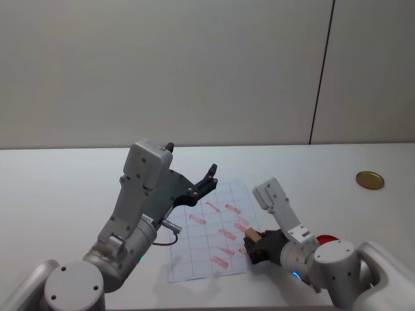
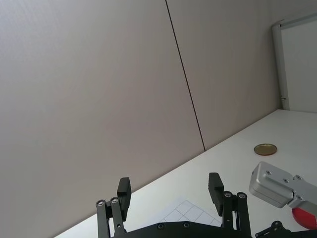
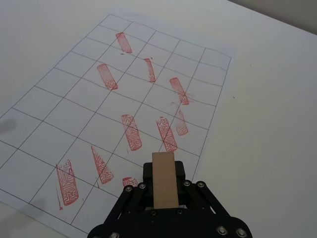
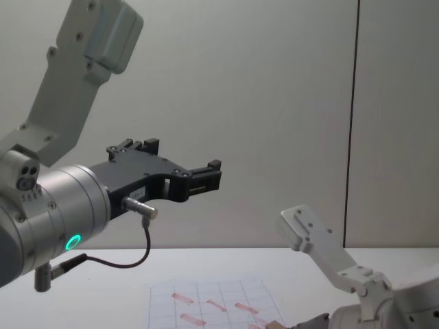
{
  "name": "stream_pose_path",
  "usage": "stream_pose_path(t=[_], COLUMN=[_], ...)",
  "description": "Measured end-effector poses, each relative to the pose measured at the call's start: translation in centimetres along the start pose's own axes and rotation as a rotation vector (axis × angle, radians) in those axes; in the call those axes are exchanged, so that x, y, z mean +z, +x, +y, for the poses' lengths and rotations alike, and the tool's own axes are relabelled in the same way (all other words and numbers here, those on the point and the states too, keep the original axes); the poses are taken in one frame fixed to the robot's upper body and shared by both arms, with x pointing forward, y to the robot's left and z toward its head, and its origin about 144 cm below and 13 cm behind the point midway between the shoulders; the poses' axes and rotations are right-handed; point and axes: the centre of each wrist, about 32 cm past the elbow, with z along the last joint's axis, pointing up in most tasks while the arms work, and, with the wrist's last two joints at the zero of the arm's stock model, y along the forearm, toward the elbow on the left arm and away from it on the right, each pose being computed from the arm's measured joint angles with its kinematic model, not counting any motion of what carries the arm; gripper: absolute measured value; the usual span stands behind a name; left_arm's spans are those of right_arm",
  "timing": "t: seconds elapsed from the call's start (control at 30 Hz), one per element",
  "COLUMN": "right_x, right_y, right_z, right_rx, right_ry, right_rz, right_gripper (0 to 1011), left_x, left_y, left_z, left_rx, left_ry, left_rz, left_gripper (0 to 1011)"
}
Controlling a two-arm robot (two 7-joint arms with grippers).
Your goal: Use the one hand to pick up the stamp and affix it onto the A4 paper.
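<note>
Brass-coloured disc lies on the white table; grey wall behind.

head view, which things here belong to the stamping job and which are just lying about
Job: right gripper, shut on the stamp; A4 paper below it.
Lying about: brass disc on the table; left gripper, raised, open, holding nothing.
</note>
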Motion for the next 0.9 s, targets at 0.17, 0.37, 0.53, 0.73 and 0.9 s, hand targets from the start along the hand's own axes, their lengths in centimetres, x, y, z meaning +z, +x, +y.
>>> stream_pose_path(t=[0.17, 0.37, 0.53, 0.73, 0.9], right_x=[0.0, 0.3, 0.8, 2.1, 3.1], right_y=[-0.1, -0.2, -0.4, -0.5, -0.4], right_z=[-0.1, -0.6, -1.2, -2.1, -2.8], right_rx=[-0.001, -0.008, -0.011, -0.018, -0.026], right_ry=[0.006, 0.032, 0.064, 0.124, 0.171], right_rz=[-0.001, -0.008, -0.011, -0.01, -0.004], right_gripper=[219, 220, 219, 219, 220], left_x=[0.0, 0.0, 0.0, 0.0, 0.0], left_y=[0.0, 0.0, 0.0, 0.0, 0.0], left_z=[0.0, 0.0, 0.0, 0.0, 0.0], left_rx=[0.0, 0.0, 0.0, 0.0, 0.0], left_ry=[0.0, 0.0, 0.0, 0.0, 0.0], left_rz=[0.0, 0.0, 0.0, 0.0, 0.0], left_gripper=[993, 993, 993, 993, 993])
